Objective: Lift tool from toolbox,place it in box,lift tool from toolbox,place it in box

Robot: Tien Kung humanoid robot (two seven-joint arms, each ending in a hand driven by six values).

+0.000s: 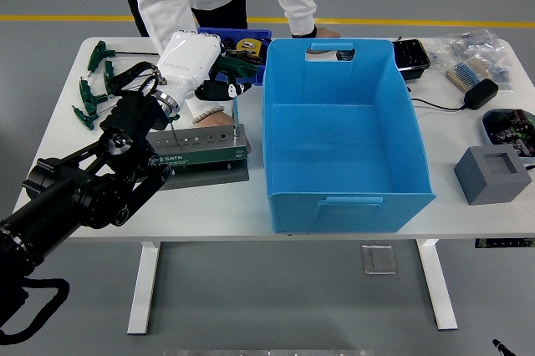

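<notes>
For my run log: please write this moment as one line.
left hand: shut on T-handle tool | tool: above toolbox | blue box: empty | right hand: unseen

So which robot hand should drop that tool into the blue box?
The left robot hand. It already grips the green-handled tool, lifted above the toolbox, right beside the blue box. No right arm is in view.
</notes>
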